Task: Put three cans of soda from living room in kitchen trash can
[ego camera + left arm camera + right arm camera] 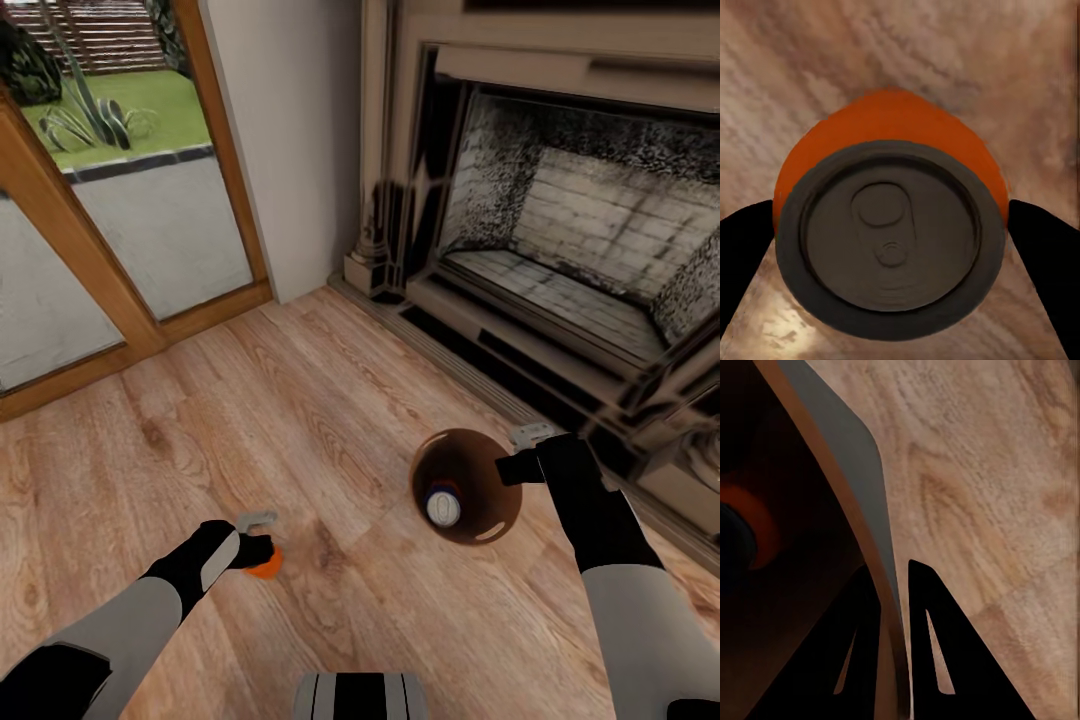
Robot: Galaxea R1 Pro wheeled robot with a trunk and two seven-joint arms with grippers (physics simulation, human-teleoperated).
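Head view: the robot stands on the plank floor (330, 420) before the fireplace (560, 250). The left claw (262, 545) grips an orange can (266, 567) standing on the floor. The right claw (525, 455) holds the rim of the trash can (485, 530), which already contains a blue can (443, 505).

Left wrist view: the orange can (889, 225) sits upright between the fingers (1042, 255), gripped.

Right wrist view: the fingers (937, 652) are pinched close on the bin wall (851, 457); a second can's orange side (754, 529) shows dimly inside.

Judgement: the third can's pickup is in hand. Next, lift it and drop it into the bin.
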